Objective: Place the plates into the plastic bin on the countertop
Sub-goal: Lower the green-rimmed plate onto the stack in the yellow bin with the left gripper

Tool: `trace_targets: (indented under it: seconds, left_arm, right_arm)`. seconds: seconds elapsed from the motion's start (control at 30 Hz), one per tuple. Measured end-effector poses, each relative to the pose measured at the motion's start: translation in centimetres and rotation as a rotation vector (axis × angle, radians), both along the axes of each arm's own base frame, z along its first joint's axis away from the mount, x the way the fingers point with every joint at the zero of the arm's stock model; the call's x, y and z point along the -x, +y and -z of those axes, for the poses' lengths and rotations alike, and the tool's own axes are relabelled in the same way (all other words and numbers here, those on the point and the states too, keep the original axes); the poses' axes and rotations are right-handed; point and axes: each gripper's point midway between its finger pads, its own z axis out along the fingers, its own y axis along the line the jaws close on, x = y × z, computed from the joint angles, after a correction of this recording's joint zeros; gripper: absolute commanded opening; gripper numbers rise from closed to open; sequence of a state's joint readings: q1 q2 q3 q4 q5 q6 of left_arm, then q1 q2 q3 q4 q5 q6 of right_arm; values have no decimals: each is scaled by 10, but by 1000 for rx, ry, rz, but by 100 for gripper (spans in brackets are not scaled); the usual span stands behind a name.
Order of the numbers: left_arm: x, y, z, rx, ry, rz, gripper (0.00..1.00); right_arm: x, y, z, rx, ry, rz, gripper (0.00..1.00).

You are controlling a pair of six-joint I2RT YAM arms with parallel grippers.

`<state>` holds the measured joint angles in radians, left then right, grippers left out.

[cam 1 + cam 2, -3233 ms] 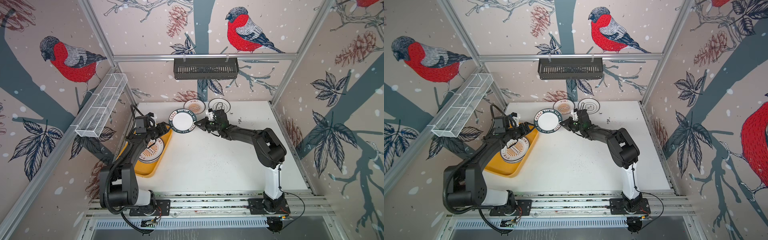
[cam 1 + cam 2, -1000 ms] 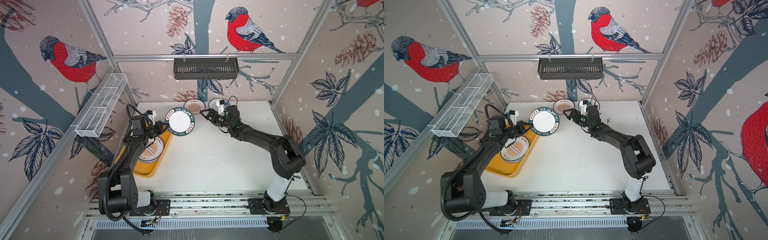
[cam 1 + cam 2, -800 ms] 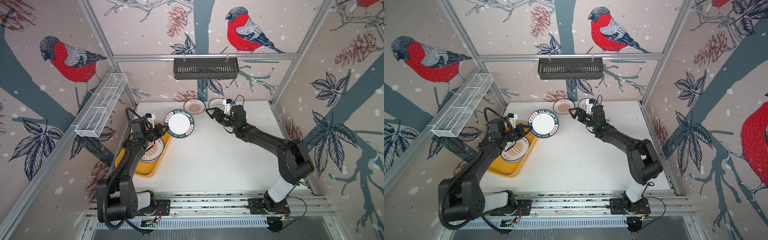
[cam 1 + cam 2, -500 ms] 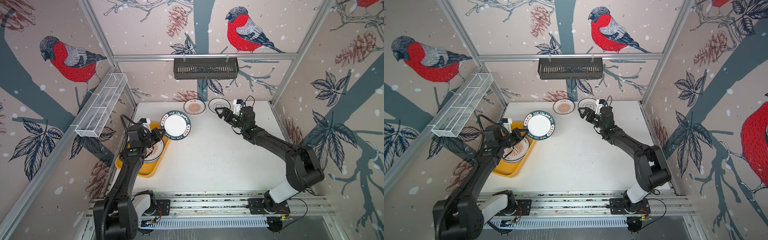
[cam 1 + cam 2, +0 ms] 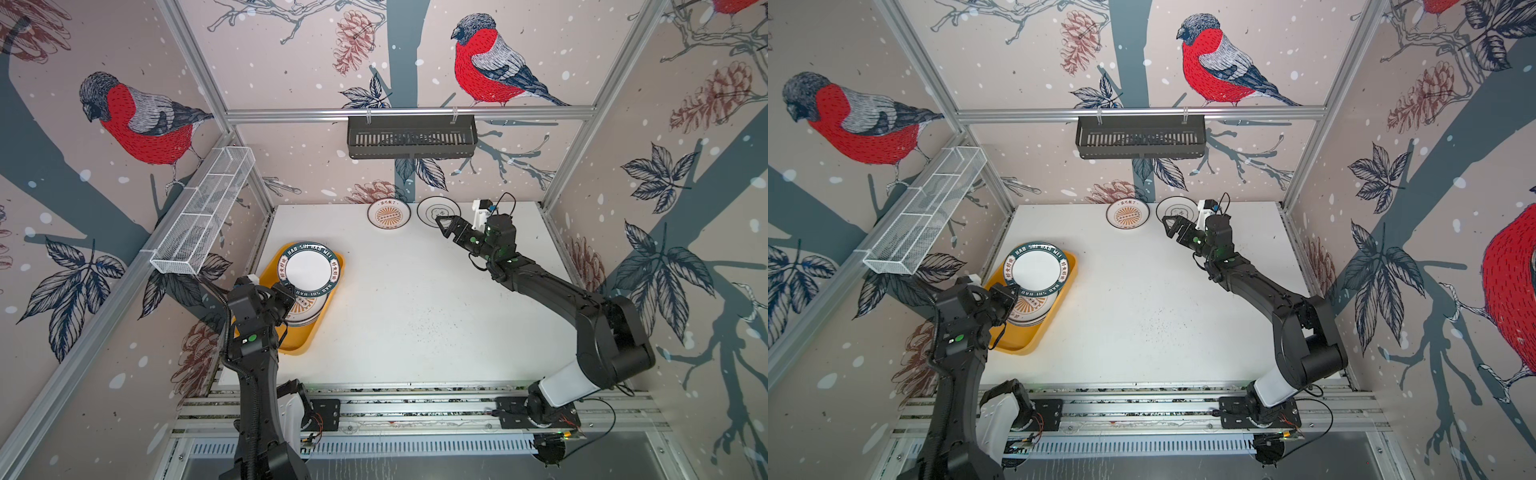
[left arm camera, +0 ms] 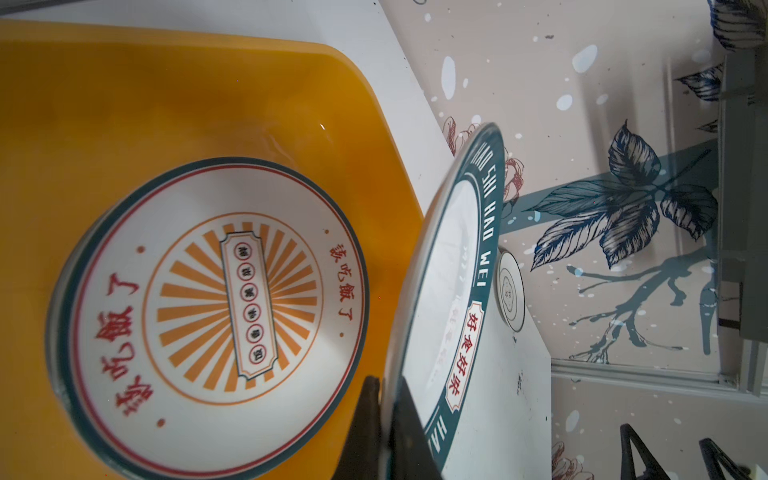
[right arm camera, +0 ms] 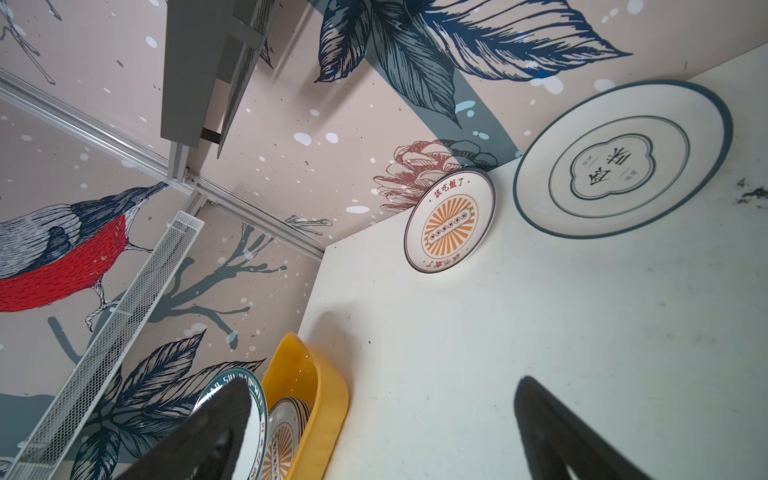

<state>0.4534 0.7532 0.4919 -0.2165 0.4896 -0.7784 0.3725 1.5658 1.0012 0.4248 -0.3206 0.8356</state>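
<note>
Top views: both show a shallow yellow-orange plastic bin (image 5: 297, 348) on the flat white bench (image 5: 415, 316), right by the left arm.
Pile (image 6: 216, 307): round white plates stacked in the middle of the bin, an orange sunburst one on top.
Left tool (image 5: 289, 296): shut tight on the rim of a round white plate with a dark green lettered rim (image 5: 309, 269).
Held plate: in the air over the far end of the bin, face up, covering part of the pile.
Right tool (image 5: 446, 227): jaws wide apart, nothing in them, well apart from the bin.
Plates left out: a small white plate with an orange sunburst centre (image 5: 389, 214) and a white plate with a thin black rim and emblem (image 5: 436, 211), both flat on the bench, well past the bin's far end.
Step, I think: putting the held plate down in the bin.
Next move turns on: the pile lies under the held plate and a bit toward the bin's near end, so I think the plate must come back a little, then down.
Nearer arm: left arm for the bin; the right tool is near the black-rimmed plate.
Watch out: only the rim is pinched, so the plate could tip.
</note>
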Motion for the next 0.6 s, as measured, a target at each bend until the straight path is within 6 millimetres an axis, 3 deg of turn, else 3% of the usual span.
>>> trace_targets:
  seconds: [0.3,0.6]
  left_arm:
    - [23,32,32,79,69,-164,0]
    - [24,31,57,144,147,-157,0]
  right_arm:
    - [1,1,0,-4,4,-10,100]
    - [5,-3,4,-1,10,2,99]
